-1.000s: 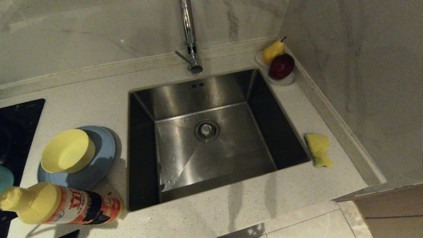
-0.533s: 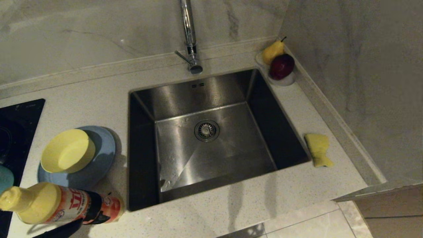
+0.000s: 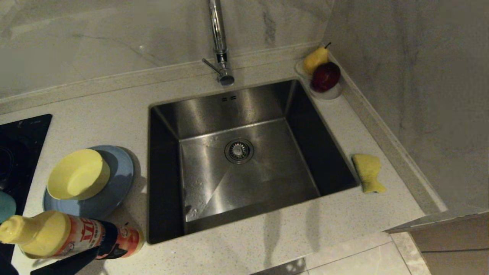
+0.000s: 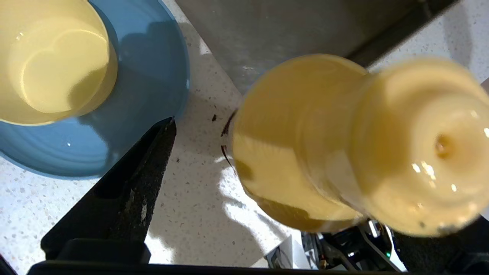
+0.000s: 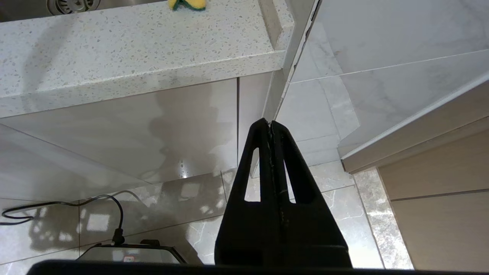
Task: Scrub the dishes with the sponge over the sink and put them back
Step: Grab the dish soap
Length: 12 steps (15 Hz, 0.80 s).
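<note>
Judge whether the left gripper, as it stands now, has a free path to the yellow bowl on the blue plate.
Probably not directly: the left gripper, open, hangs over the tall detergent bottle, which stands between it and the yellow bowl on the blue plate.

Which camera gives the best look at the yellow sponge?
The head view: the sponge lies whole on the counter right of the sink. The right wrist view catches only its edge at the frame border; the left wrist view misses it.

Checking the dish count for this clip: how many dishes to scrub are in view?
3. The pale-yellow bowl sits on the light-blue plate, left of the sink. The teal bowl shows only as a sliver at the frame's left edge; more may be hidden there.
</note>
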Tool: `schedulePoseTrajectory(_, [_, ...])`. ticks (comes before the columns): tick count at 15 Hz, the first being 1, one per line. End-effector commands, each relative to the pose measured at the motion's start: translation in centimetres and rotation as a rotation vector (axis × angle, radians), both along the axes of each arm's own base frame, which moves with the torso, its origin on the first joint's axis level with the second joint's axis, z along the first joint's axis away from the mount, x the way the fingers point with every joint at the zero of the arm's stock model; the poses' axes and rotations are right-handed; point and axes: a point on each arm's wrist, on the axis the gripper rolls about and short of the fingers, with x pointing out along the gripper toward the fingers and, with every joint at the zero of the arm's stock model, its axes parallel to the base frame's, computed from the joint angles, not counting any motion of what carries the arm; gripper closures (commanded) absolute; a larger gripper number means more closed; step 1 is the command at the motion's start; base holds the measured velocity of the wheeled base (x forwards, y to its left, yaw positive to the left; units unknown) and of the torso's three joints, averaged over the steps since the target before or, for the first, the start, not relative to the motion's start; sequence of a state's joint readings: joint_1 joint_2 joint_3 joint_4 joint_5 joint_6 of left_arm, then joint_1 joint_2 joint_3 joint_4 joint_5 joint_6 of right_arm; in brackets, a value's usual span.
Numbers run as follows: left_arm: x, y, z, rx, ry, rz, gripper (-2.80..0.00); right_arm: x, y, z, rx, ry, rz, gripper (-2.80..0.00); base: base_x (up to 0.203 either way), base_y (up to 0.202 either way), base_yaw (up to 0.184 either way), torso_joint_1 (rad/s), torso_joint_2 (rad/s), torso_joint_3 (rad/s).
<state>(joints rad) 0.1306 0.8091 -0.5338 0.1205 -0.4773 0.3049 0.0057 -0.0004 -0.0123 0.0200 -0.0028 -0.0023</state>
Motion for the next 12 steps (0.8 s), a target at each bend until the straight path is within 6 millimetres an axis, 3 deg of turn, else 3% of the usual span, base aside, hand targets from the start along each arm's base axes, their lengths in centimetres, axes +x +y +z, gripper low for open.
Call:
schedulePoseTrajectory(1, [0.14,0.02,-0.03,-0.001,-0.008,-0.001,-2.8,-0.01,0.0,0.0,-0.001,-0.001,0.0,0.0,0.0,0.0,0.0,0.0,0.0,0.0])
schedulePoseTrajectory(10, [-0.01,-0.04,-0.03,-0.027,-0.01,-0.009,-2.8,-0.01,0.0,0.0,-0.001,-0.001,0.0,0.0,0.0,0.0,0.0,0.0,0.0,0.0])
schedulePoseTrajectory(11, [-0.02,-0.04,-0.05,-0.027,-0.011,-0.009,0.0,-0.01,0.0,0.0,-0.001,-0.001,0.0,0.0,0.0,0.0,0.0,0.0,0.0,0.0])
schedulePoseTrajectory(12, [-0.03,-0.04,-0.01,-0.028,-0.013,-0.009,0.0,-0.01,0.0,0.0,-0.001,-0.001,0.0,0.0,0.0,0.0,0.0,0.0,0.0,0.0])
